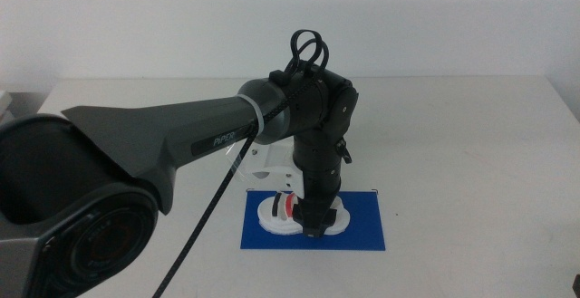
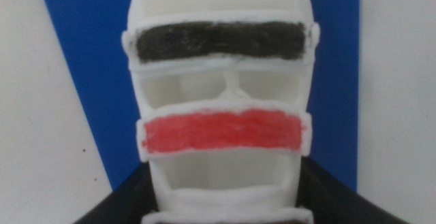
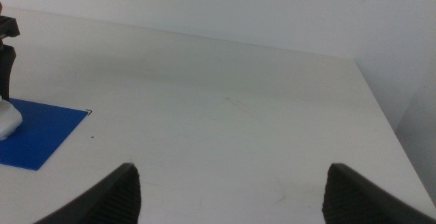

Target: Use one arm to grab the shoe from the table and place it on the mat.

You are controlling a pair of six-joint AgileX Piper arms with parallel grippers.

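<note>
The white shoe (image 1: 283, 215) with black and red straps lies on the dark blue mat (image 1: 362, 230) near the table's front. My left arm comes in from the left and points down; its gripper (image 1: 314, 227) is on the shoe. In the left wrist view the shoe (image 2: 221, 81) fills the picture over the mat (image 2: 88, 60), and the left gripper (image 2: 221, 200) is opening its dark jaws at both sides of the shoe's near end. My right gripper (image 3: 231, 183) is open and empty over bare table, out of the middle view.
The white table (image 1: 453, 135) stretches to the right and behind the mat. The right wrist view shows the mat's corner (image 3: 41, 132), a bit of the shoe (image 3: 7, 122) and part of the left arm (image 3: 7, 54).
</note>
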